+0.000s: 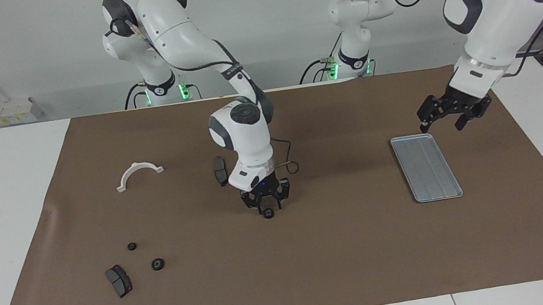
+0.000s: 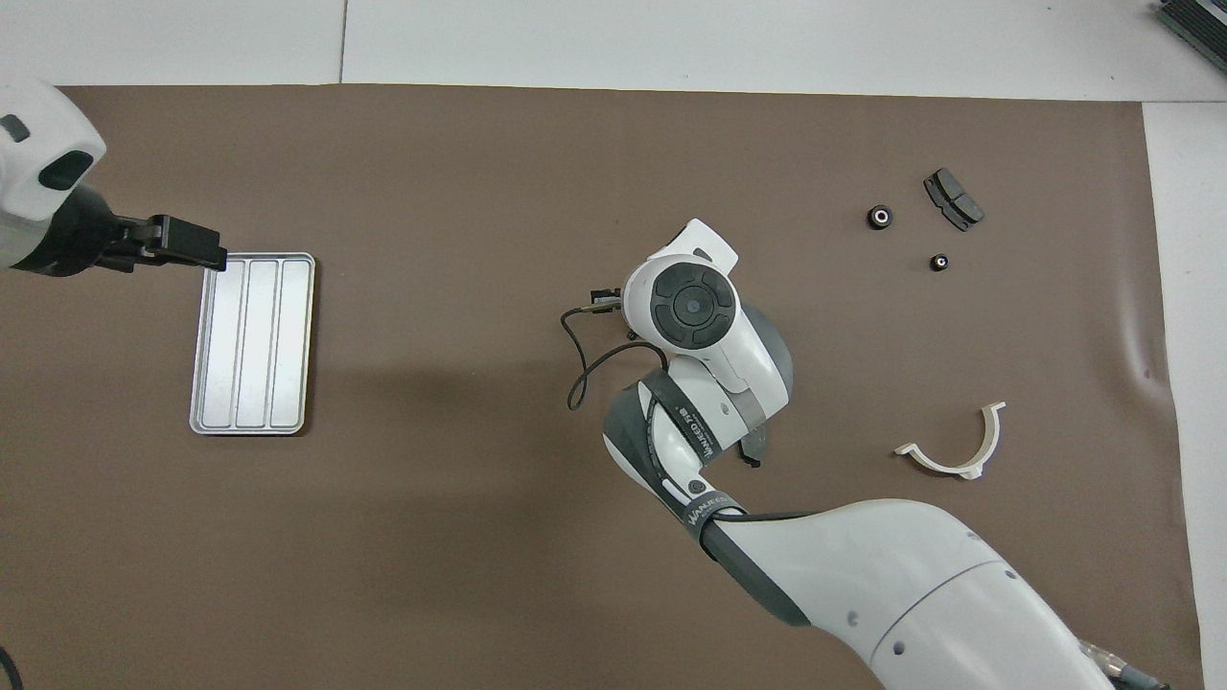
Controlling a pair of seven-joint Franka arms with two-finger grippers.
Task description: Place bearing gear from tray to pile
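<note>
Two fingers of my right gripper [image 1: 268,208] straddle a bearing gear [image 1: 269,213] mid-mat; I cannot tell if they pinch it. My left gripper [image 1: 454,117] hangs spread above the tray [image 1: 426,167]. Toward my right arm's end lies the pile [image 1: 157,264].
</note>
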